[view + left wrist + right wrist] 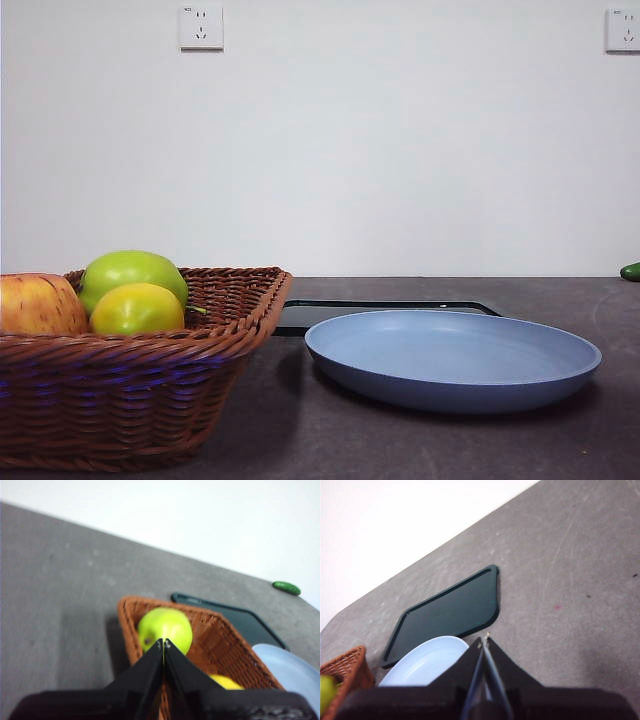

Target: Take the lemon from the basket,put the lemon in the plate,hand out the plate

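Observation:
The lemon (137, 309) lies in the brown wicker basket (150, 385) at the front left, in front of a green apple (131, 272) and beside a red-yellow apple (38, 305). The light blue plate (452, 357) sits to the basket's right. My left gripper (164, 641) is shut and empty, held short of the basket (220, 645), pointing nearly level toward it; the lemon (226, 682) peeks out past one jaw. My right gripper (484, 640) is shut and empty, held short of the plate (427, 662) and to its right. Neither gripper shows in the front view.
A flat black tray (385, 306) lies behind the plate; it also shows in the right wrist view (450, 611) and the left wrist view (240, 621). A small green object (631, 271) lies at the far right of the table. Wall sockets (201, 27) are on the white wall.

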`<action>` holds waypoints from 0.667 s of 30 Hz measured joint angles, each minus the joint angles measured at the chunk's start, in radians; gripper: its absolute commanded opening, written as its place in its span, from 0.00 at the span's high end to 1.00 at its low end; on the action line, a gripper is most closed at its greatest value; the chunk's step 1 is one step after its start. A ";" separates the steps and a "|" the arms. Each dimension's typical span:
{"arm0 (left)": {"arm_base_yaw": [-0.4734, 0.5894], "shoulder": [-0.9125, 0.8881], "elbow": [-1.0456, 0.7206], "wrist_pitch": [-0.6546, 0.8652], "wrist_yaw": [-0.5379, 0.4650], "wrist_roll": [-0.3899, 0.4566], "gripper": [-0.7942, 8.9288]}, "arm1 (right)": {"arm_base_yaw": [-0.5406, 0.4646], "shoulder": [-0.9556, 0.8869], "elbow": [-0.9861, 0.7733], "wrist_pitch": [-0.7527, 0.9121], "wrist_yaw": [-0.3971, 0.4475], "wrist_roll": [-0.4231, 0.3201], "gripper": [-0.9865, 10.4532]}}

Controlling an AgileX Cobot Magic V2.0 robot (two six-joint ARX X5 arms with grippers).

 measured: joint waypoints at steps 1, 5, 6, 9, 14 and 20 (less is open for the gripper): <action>0.000 0.006 0.016 -0.024 0.000 -0.006 0.91 | 0.000 0.001 0.026 -0.024 0.000 0.004 0.91; 0.000 0.053 0.124 -0.090 -0.004 -0.012 0.91 | 0.000 0.018 0.146 -0.097 0.000 -0.001 0.91; 0.000 0.072 0.153 -0.097 -0.004 -0.012 0.91 | 0.000 0.031 0.179 -0.115 0.000 -0.008 0.91; 0.000 0.145 0.230 -0.114 -0.004 -0.012 0.91 | 0.000 0.077 0.270 -0.179 0.000 -0.036 0.91; 0.000 0.293 0.362 -0.135 0.045 0.051 0.91 | 0.000 0.193 0.433 -0.271 0.000 -0.108 0.91; 0.000 0.496 0.539 -0.233 0.110 0.158 0.91 | 0.000 0.393 0.614 -0.414 -0.005 -0.214 0.91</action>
